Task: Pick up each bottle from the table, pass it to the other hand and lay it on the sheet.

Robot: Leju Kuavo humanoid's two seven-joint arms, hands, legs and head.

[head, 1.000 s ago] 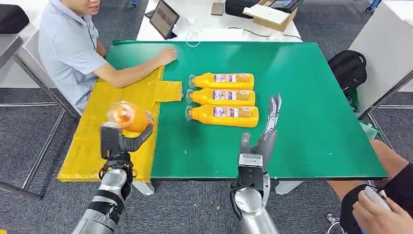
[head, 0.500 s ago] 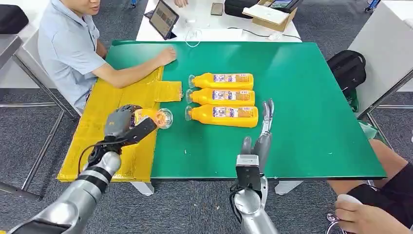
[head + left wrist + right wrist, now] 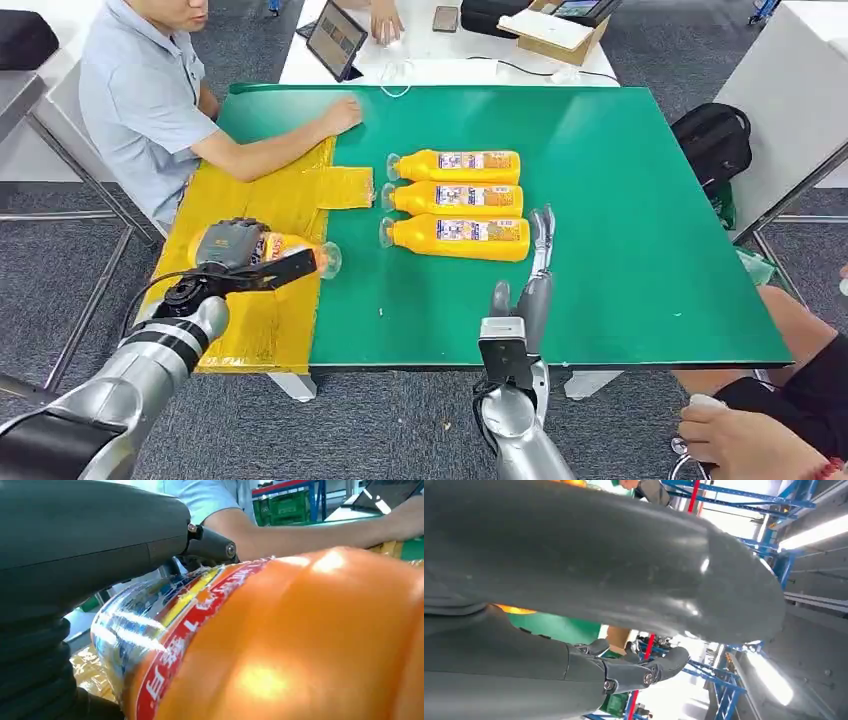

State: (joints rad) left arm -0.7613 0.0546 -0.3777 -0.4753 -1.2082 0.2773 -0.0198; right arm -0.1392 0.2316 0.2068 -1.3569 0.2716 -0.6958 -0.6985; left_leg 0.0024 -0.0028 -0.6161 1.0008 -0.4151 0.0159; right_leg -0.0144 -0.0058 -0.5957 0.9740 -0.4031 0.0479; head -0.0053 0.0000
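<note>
My left hand (image 3: 235, 255) grips an orange juice bottle (image 3: 290, 250) lying on its side low over the yellow sheet (image 3: 250, 200), its clear cap end pointing toward the green table. The left wrist view shows the bottle (image 3: 280, 640) close up, its label and orange body against the hand (image 3: 75, 555). Three more orange bottles (image 3: 460, 166), (image 3: 455, 199), (image 3: 455, 236) lie side by side mid-table. My right hand (image 3: 535, 275) stands open with fingers straight, just right of the nearest bottle, holding nothing. The right wrist view shows that hand (image 3: 624, 670) with its fingers extended.
A person in a blue shirt (image 3: 140, 100) sits at the far left with a forearm resting on the sheet's far end. Another person's hand (image 3: 745, 440) is at the lower right. A white table (image 3: 450, 50) with a tablet (image 3: 335, 38) stands behind.
My left hand has swung the bottle from upright to lying on its side and lowered it forward over the sheet. My right hand has drawn back slightly toward me.
</note>
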